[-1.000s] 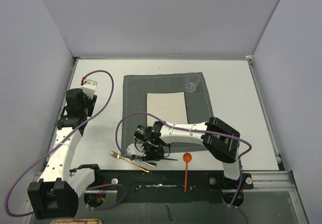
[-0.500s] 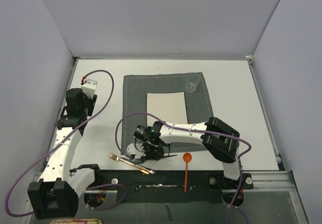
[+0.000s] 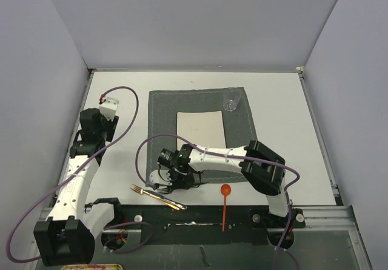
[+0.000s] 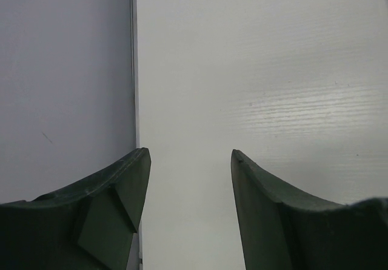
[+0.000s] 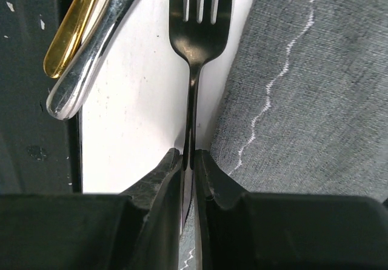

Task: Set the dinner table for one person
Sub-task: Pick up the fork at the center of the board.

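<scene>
Change: my right gripper [image 5: 188, 156], clamped on the black fork [image 5: 195, 27], moved left.
Left gripper [image 4: 189, 161]: fingers apart.
Count: 1 orange spoon [image 3: 224, 206], 1 glass [image 3: 230, 100].

Right gripper [image 5: 189, 156] clamps black fork [image 5: 199, 42] over dinner table [image 5: 133, 130], beside grey placemat [image 5: 303, 100].

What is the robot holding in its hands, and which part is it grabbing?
The right hand pinches a dark fork by its handle. The left hand is open and empty.

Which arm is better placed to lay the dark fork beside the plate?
Right: the right gripper is shut on the dark fork at the placemat edge. The left gripper hangs open over bare dinner table.
</scene>
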{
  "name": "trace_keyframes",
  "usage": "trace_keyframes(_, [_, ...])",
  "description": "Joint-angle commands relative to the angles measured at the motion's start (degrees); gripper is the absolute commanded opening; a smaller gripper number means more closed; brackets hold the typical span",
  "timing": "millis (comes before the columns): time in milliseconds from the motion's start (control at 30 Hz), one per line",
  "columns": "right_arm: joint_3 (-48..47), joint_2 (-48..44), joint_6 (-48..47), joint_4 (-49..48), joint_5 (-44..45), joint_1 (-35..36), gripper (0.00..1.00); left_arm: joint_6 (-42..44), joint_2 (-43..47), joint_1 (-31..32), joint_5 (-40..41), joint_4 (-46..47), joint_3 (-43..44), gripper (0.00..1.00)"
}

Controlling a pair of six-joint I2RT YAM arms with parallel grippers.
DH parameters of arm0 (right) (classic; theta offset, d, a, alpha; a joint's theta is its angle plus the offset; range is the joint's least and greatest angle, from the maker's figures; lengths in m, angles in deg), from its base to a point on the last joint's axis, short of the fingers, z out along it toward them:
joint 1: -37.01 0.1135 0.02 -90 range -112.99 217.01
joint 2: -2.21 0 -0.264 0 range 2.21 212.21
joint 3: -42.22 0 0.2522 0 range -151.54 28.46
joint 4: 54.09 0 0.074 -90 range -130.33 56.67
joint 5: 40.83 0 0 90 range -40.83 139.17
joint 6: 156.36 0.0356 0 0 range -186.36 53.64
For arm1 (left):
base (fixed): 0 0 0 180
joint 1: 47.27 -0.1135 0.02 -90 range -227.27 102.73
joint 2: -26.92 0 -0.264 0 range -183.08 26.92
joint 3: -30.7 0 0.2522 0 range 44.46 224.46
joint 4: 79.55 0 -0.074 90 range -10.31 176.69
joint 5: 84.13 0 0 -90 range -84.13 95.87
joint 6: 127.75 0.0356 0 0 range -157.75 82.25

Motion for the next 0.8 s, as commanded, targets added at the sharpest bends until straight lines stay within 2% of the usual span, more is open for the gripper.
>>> trace_keyframes(0, [-4.02,-1.15,-0.47,1.16,2.27,-0.14,0.0,-0.18,1.87,-0.39,-1.79,3.15,1.04,0.54])
trace_keyframes(200, [-6.36,-3.05,-0.17,3.04,2.62,-1.03,0.0,-0.05,1.35,-0.39,-2.11,3.66,0.97,0.54])
trace_keyframes(767, [-14.47,-4.18,3.16,8.28,-7.64,-7.36,0.0,-0.14,-1.95,-0.39,-2.84,3.72,3.22,0.54])
